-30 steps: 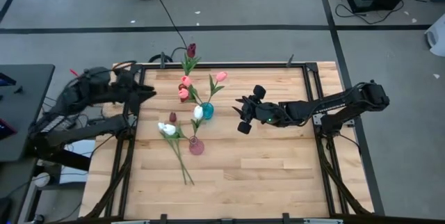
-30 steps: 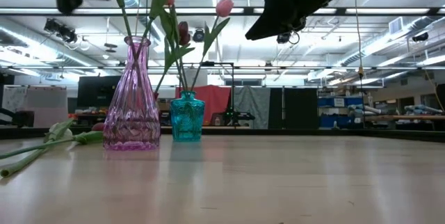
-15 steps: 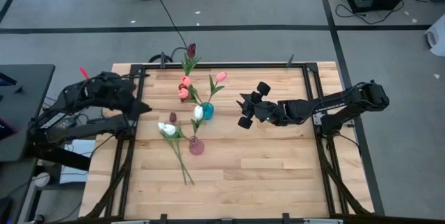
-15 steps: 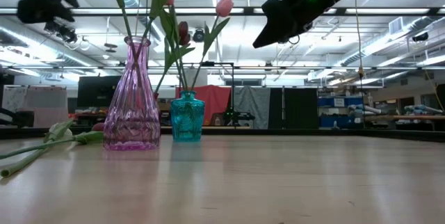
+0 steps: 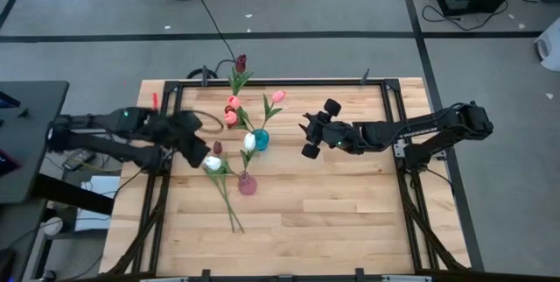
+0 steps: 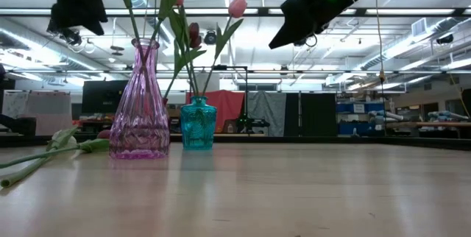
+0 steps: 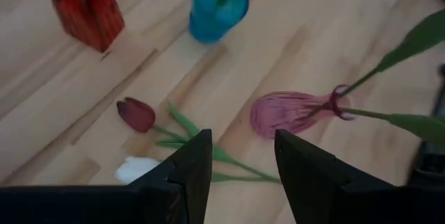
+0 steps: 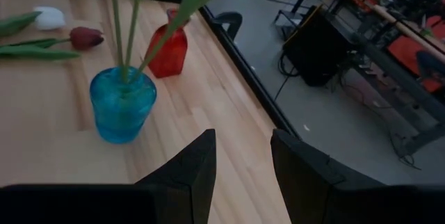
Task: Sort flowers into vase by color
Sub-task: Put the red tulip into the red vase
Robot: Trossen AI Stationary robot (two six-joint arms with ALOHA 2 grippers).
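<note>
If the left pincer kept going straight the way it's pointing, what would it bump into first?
Probably the loose flowers lying on the table: the left pincer, open, points down at a dark red tulip and a white tulip just ahead. The pink vase stands a little beyond. Depth is hard to judge.

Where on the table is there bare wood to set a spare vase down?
The near half of the wooden table, below the right gripper and right of the loose green stems, is bare. It is crowded around the blue glass vase, pink glass vase and the left gripper.
</note>
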